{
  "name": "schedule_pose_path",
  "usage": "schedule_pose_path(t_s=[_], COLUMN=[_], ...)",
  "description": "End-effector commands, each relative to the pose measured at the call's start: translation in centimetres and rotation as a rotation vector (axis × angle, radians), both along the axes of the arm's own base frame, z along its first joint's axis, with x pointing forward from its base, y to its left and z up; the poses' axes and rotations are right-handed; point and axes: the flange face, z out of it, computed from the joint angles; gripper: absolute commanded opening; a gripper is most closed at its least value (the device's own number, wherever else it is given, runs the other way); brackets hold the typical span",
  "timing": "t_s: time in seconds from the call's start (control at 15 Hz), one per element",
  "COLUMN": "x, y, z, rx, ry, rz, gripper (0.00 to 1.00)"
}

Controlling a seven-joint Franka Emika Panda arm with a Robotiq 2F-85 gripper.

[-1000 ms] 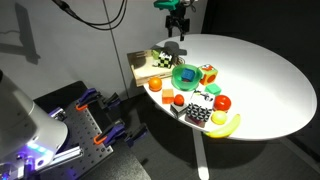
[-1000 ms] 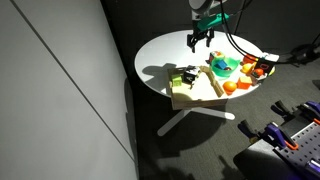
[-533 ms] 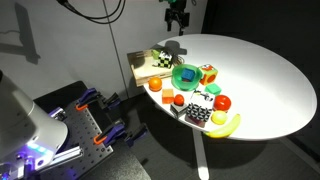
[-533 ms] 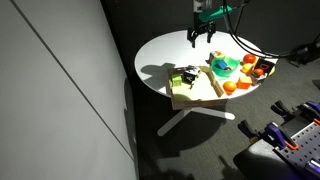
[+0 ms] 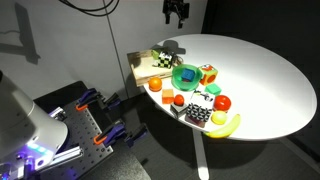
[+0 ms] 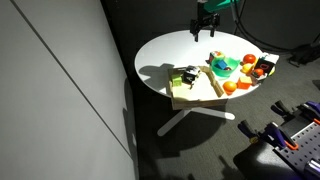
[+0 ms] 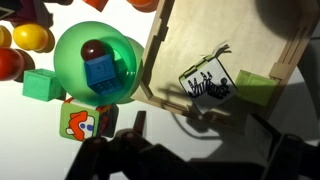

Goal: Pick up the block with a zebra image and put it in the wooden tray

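Note:
The zebra block (image 7: 207, 82), a small cube with a black-and-white striped picture, lies inside the wooden tray (image 7: 190, 30) next to a green block (image 7: 256, 88). In both exterior views the block (image 5: 163, 58) (image 6: 185, 76) sits in the tray (image 5: 143, 68) (image 6: 198, 92) at the table's edge. My gripper (image 7: 200, 160) is open and empty, its dark fingers spread at the bottom of the wrist view. It hangs high above the table (image 5: 177, 10) (image 6: 207, 24), well clear of the tray.
A green bowl (image 7: 95, 62) (image 5: 185, 76) with a blue block stands beside the tray. A red-orange cube (image 7: 82, 122), toy fruits, a banana (image 5: 226, 125) and a dotted piece (image 5: 197, 115) crowd that side of the round white table (image 5: 270, 80).
My gripper has risen from well above the tray to high over the table. The zebra block stays in the tray.

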Motion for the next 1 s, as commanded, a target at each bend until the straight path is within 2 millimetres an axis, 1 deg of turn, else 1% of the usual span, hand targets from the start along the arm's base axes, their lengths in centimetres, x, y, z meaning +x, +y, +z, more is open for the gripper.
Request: schedule_pose_path(t_s=[0.0, 0.33, 0.67, 0.93], x=[-2.2, -4.2, -6.2, -7.8], y=[-1.5, -4.0, -6.5, -7.8], z=[1.9, 2.2, 2.5, 3.3], rx=[0.019, 0.014, 0.006, -0.008], ry=[0.009, 0.015, 0.029, 0.034], rz=[0.031, 0.061, 0.05, 0.021], gripper=[1.0, 1.0, 1.0, 1.0])
